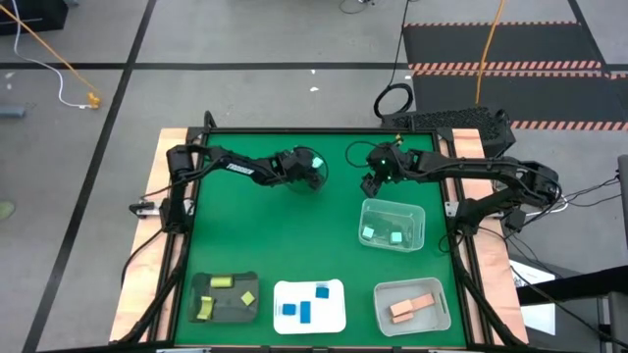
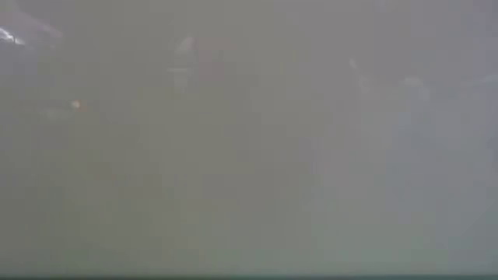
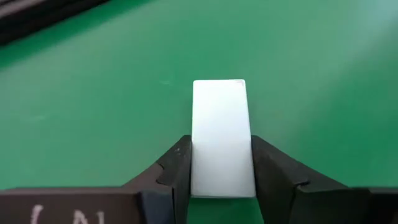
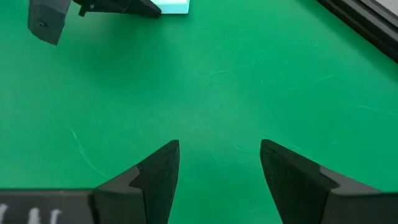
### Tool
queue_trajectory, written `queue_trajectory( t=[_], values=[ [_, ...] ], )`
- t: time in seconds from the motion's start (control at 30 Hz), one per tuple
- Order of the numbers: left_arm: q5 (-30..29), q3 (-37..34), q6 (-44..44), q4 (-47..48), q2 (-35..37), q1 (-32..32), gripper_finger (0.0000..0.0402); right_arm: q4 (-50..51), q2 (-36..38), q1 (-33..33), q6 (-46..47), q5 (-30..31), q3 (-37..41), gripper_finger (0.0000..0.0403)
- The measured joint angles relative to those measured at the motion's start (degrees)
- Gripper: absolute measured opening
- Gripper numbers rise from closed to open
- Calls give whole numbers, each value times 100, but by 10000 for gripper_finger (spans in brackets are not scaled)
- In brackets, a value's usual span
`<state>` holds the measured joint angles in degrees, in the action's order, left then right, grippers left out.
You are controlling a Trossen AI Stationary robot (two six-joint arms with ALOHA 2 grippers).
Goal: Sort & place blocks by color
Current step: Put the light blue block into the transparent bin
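Mint block: I see it squeezed between my left gripper jaws, sticking out ahead of them on the green mat.
Right gripper: jaws apart, nothing between them.

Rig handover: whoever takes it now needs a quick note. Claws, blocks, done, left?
Left claw: closed on a mint block at the back centre of the green mat.
Right claw: open, empty, hovering over the mat nearby.
Done: yellow-green blocks in the dark tray, blue blocks in the white tray, tan-pink blocks in the near clear tray, two mint blocks in the far clear tray.
Left: carry the held block to the far clear tray. No other loose blocks visible.
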<state>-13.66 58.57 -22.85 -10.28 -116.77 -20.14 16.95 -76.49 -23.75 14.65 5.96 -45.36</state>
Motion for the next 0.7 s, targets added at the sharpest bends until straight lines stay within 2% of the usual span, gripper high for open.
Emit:
queue_trajectory(
  t=[0.13, 0.4, 0.5, 0.6, 0.7],
  values=[
    [422, -5, -435, -22, 31, -26, 131, 0, 0, 0, 206, -1, 0, 215],
    [1424, -39, -416, 84, 498, 5, 131, -4, 0, 9, 433, -2, 0, 215],
    [1550, -44, -413, 74, 723, 26, 131, -114, 0, 11, 439, -28, 0, 215],
    [1658, -31, -363, 142, 837, 77, 131, -356, 0, 15, 619, -313, 0, 215],
    [1774, -35, -325, 202, 892, 212, 131, -704, 0, -9, 1226, -688, 0, 215]
  ],
)
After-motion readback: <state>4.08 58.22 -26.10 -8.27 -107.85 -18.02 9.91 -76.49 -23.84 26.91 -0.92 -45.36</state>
